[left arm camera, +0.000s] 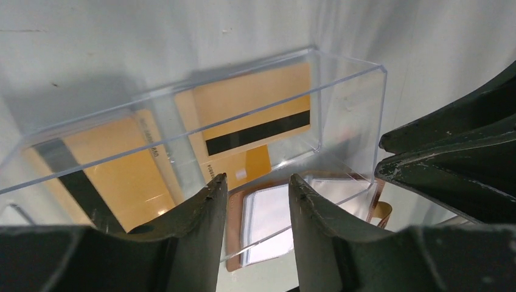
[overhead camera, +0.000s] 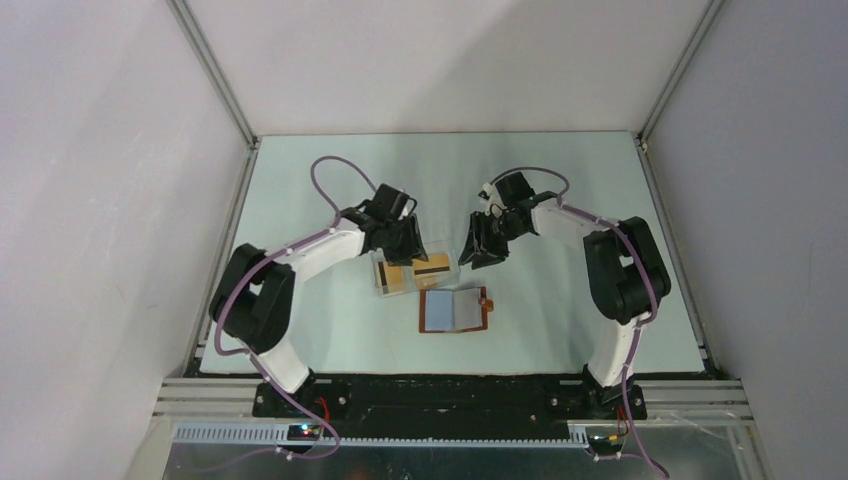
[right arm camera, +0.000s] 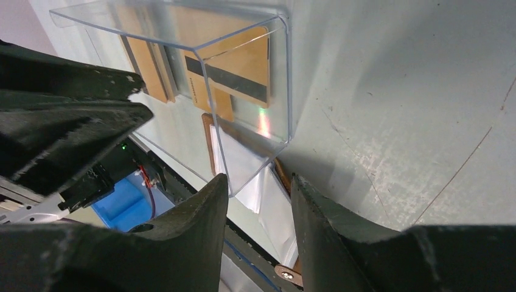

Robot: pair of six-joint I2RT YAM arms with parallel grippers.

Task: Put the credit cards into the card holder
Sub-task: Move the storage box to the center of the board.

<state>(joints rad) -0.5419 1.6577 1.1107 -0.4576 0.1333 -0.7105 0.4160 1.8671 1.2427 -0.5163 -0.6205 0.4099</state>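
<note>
Several orange-gold credit cards (overhead camera: 412, 272) lie inside a clear plastic box (overhead camera: 377, 275) at the middle of the table. One card (left arm camera: 255, 109) shows a dark stripe, and it also appears in the right wrist view as a striped card (right arm camera: 243, 61). The brown card holder (overhead camera: 452, 310) lies open just in front of the box, grey-blue pockets up, snap tab to its right. My left gripper (overhead camera: 408, 248) hangs open over the box's back left rim, nothing between its fingers (left arm camera: 207, 207). At the box's right corner my right gripper (overhead camera: 480, 255) is open and empty too.
Grey walls with metal rails close in the table on the left, right and back. Both arm bases stand on the dark rail at the near edge. The two grippers are close to each other, one at each side of the box.
</note>
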